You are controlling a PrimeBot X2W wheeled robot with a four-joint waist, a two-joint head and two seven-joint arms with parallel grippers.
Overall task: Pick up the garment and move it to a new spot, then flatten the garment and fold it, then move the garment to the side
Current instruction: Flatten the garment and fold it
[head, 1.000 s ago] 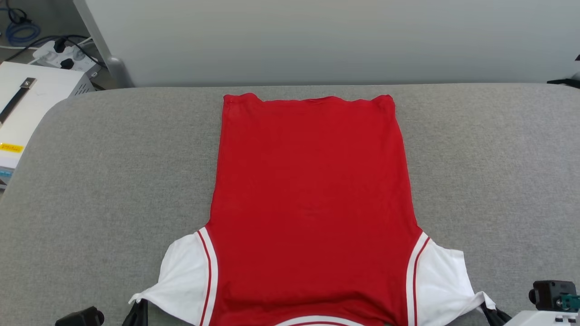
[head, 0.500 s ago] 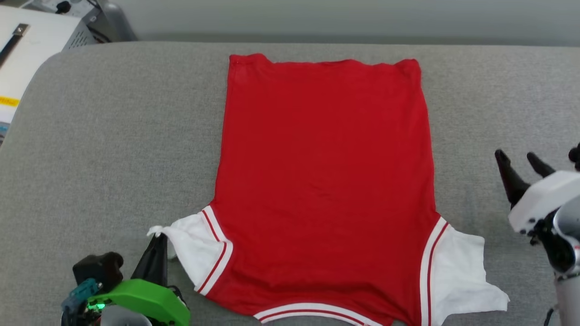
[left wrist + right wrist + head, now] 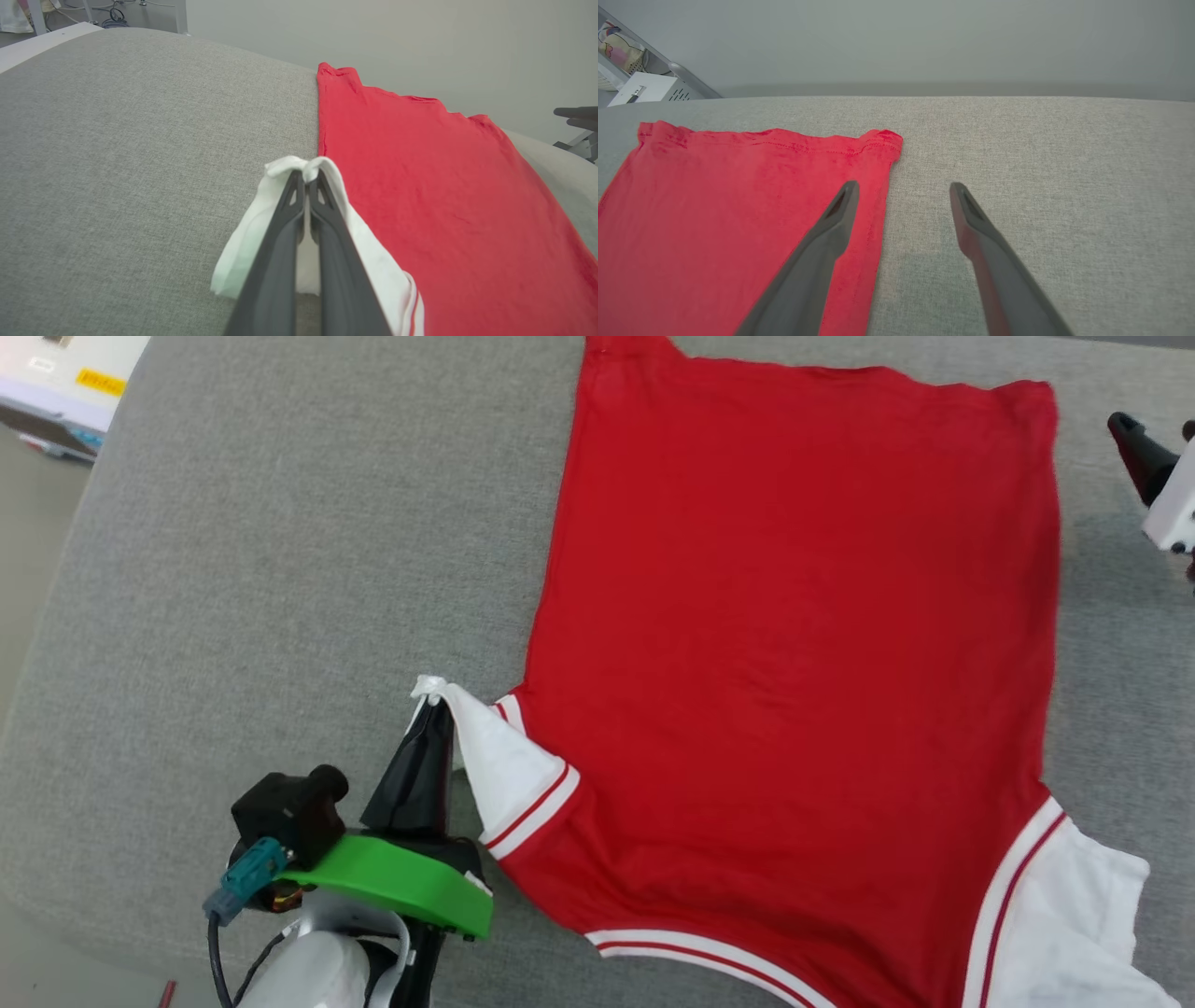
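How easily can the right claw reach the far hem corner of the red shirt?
Probably yes. The right claw is open and empty, the shirt corner lies just ahead, and nothing stands between them.

Behind the left gripper (image 3: 431,705) and its tapering dark fingers (image 3: 415,784) sits a bright green plate (image 3: 392,887), a black camera block (image 3: 289,807) beside it, plus seemingly a teal plug (image 3: 245,877).
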